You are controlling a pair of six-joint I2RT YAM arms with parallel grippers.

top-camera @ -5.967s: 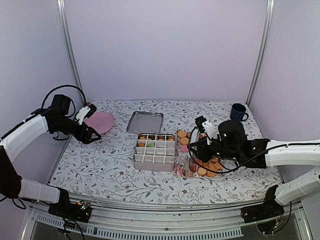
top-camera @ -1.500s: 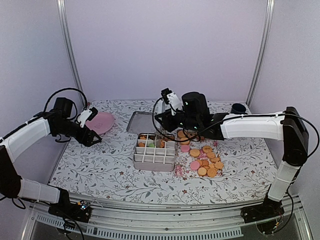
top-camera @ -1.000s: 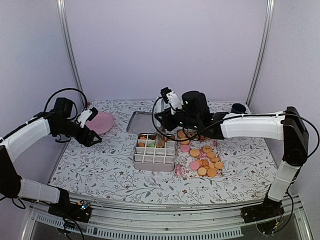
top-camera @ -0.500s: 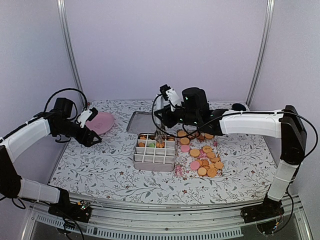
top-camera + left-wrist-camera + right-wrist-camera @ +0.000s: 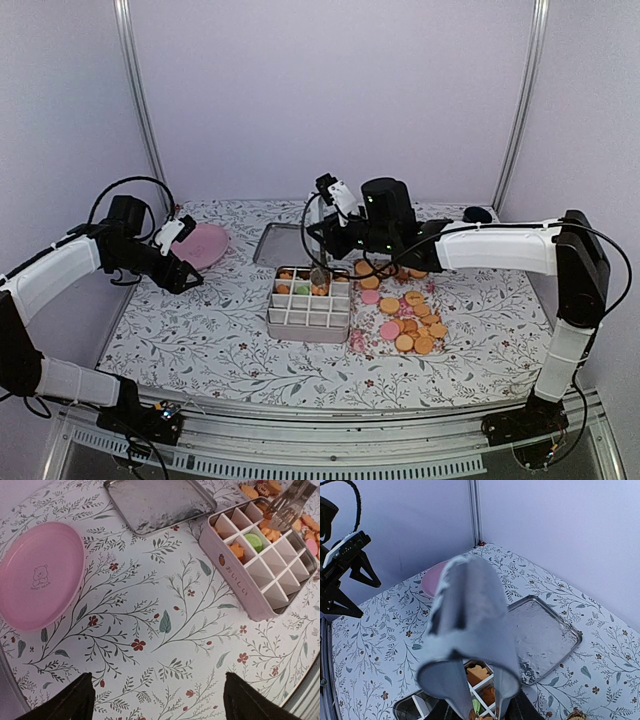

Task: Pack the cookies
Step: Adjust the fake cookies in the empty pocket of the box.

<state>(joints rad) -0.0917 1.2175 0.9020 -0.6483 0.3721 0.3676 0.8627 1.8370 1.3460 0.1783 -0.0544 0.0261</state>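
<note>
Tablecloth (image 5: pixel 150 630) bears one box (image 5: pixel 240 577) holding one green cookie (image 5: pixel 256 541)

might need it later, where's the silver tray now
In the top view the silver tray lies flat just behind the divided box, with the pink plate to its left.

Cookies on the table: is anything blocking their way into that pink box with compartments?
Nothing visible does. The pink divided tin stands open, its silver lid flat behind it, the small round cookies loose beside it. Only the held metal tongs hang above.
</note>
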